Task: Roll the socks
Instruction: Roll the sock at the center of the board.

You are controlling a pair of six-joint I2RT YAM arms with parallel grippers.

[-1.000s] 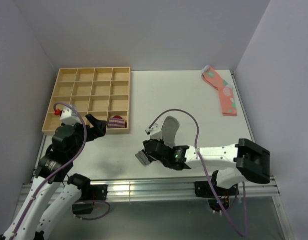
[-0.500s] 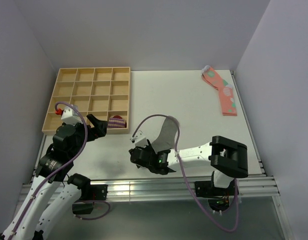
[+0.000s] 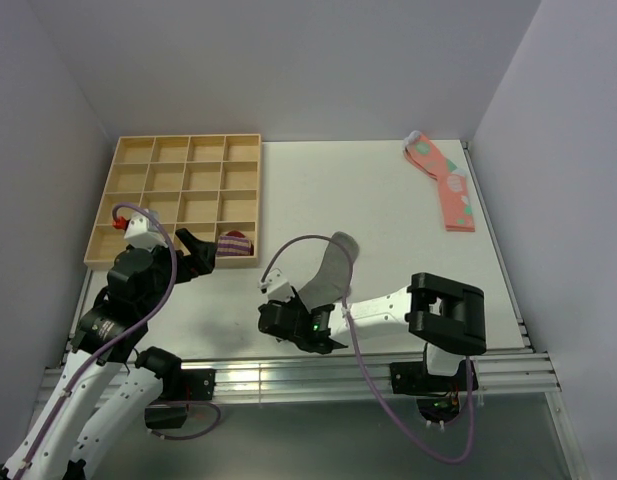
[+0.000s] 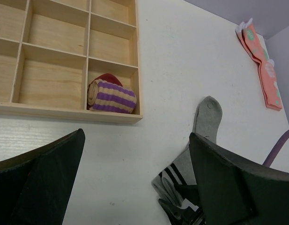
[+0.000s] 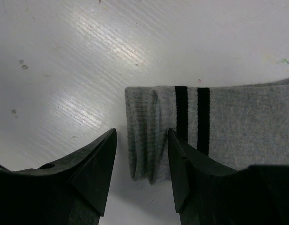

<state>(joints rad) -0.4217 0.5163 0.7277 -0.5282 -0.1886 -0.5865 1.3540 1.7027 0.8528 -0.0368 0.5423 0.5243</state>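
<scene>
The grey sock (image 3: 334, 262) with two dark stripes lies flat on the white table, toe towards the back, cuff towards the near edge. It also shows in the left wrist view (image 4: 208, 115). My right gripper (image 3: 279, 319) is open and low over the cuff. In the right wrist view the cuff end (image 5: 149, 140) is wrinkled and lies between the two fingers of that gripper (image 5: 141, 136). My left gripper (image 3: 200, 250) is open and empty above the table, left of the sock and just in front of the tray; it also shows in its own wrist view (image 4: 137, 136).
A wooden compartment tray (image 3: 173, 263) stands at the back left, also in the left wrist view (image 4: 64, 113). Its front right compartment holds a small purple-striped sock bundle (image 3: 235, 243) (image 4: 111, 96). Pink spotted socks (image 3: 448, 185) (image 4: 263, 61) lie at the back right.
My right arm has swung left and brought its gripper down along the sock to the cuff end. The left arm has hardly moved.
</scene>
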